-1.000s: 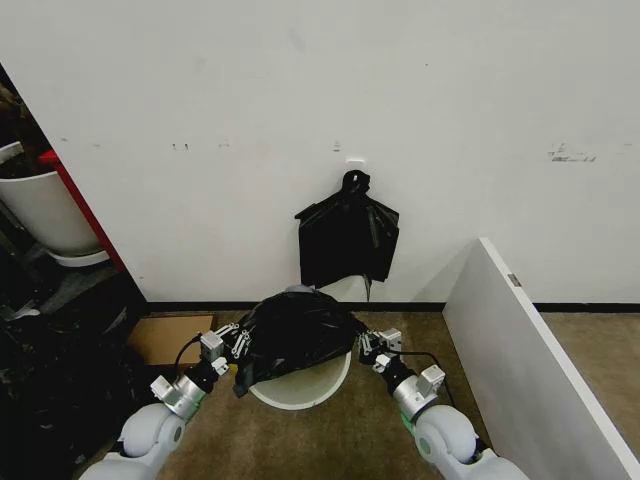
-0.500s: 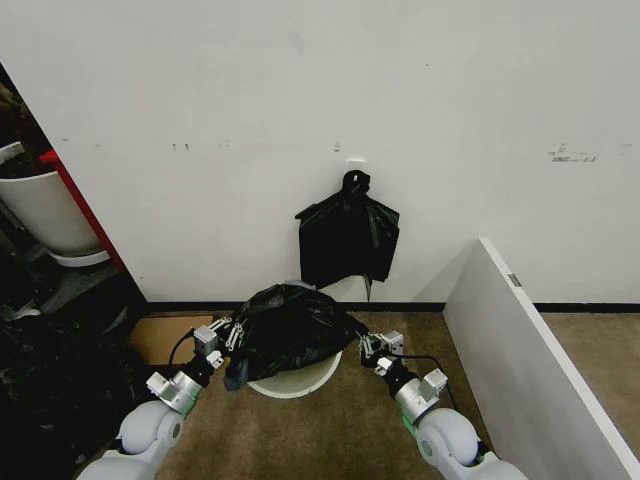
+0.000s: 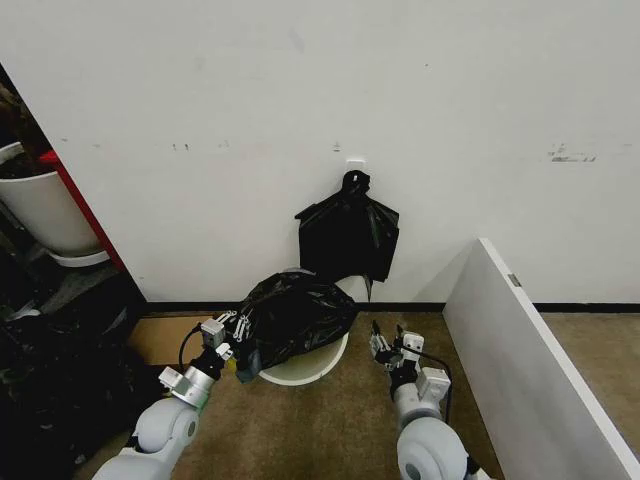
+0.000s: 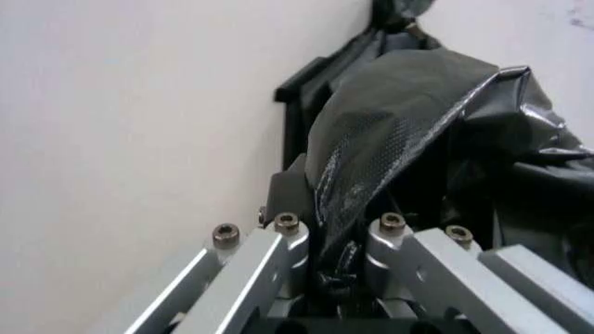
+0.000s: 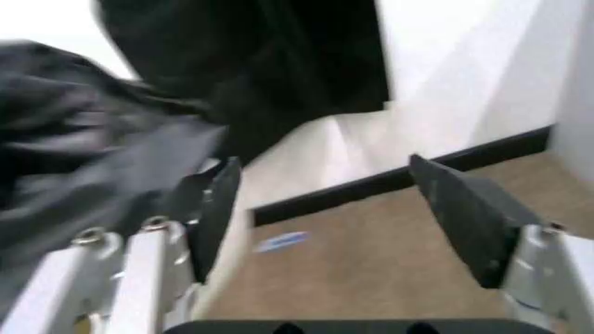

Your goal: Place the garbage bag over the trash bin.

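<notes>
- The trash bin (image 3: 305, 368) stands on the brown floor near the wall, tilted, with its cream rim visible below the plastic.
- The garbage bag (image 3: 293, 318) lies bunched over the top of the bin and covers most of the opening; only the lower rim at 6 o'clock is bare.
- The left gripper (image 3: 230, 342) is at 9 o'clock of the bin, touching the bag's edge. In the left wrist view its fingers (image 4: 278, 243) are closed tight on a fold of the black plastic (image 4: 390, 153).
- The right gripper (image 3: 391, 344) is at 3 o'clock of the bin, a little apart from it. In the right wrist view its two pads (image 5: 464, 216) stand wide apart with nothing between them; the floor is seen through the gap.
- A bunch of black bags (image 3: 347, 240), knotted at the top, hangs on the wall at 12 o'clock of the bin.
- A white board (image 3: 530, 350) leans at the right side.
</notes>
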You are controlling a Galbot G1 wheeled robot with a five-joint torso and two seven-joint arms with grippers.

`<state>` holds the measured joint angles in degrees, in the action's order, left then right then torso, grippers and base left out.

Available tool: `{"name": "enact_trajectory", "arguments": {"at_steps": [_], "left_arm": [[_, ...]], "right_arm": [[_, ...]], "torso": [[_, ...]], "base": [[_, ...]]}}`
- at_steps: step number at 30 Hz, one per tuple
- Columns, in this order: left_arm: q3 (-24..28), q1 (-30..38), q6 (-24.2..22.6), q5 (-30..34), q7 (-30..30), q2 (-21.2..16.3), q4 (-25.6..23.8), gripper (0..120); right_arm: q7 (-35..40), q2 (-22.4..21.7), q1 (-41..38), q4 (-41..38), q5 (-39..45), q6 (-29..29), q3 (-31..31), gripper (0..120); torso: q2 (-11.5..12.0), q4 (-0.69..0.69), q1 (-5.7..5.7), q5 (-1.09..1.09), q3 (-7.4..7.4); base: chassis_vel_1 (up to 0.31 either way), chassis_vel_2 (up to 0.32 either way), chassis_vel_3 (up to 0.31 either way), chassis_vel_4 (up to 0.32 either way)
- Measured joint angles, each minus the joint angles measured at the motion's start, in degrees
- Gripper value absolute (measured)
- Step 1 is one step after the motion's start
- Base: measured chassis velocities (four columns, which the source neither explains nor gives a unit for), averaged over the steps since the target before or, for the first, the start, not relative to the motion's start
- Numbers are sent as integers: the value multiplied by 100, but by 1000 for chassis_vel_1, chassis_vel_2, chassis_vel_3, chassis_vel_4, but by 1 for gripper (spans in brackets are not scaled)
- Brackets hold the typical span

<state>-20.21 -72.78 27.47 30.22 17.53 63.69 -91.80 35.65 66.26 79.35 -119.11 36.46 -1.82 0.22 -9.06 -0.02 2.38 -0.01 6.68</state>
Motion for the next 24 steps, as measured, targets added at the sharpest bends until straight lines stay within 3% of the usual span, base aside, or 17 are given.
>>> {"name": "enact_trajectory", "arguments": {"at_steps": [7,11,15,24], "left_arm": [[56,17,-89,266,-264,105,-173,4],[69,4,-89,269,-262,140,-224,4],[83,-38,-91,267,-255,170,-339,4],[134,-135,-98,175,-236,265,-483,4]], "right_arm": [[-1694,-172,568,-772,818,-10,-320,98],[-2552,-200,526,-608,743,-85,-630,100],[-2682,-120,282,-292,583,-45,-1005,100],[-2408,-32,-153,-17,795,-57,-1181,99]], "torso": [[-1,-1,-1,-1,-1],[-1,0,-1,0,0],[-1,0,-1,1,0],[-1,1,0,0,0]], "base": [[0,0,0,0],[0,0,0,0],[0,0,0,0],[0,0,0,0]]}}
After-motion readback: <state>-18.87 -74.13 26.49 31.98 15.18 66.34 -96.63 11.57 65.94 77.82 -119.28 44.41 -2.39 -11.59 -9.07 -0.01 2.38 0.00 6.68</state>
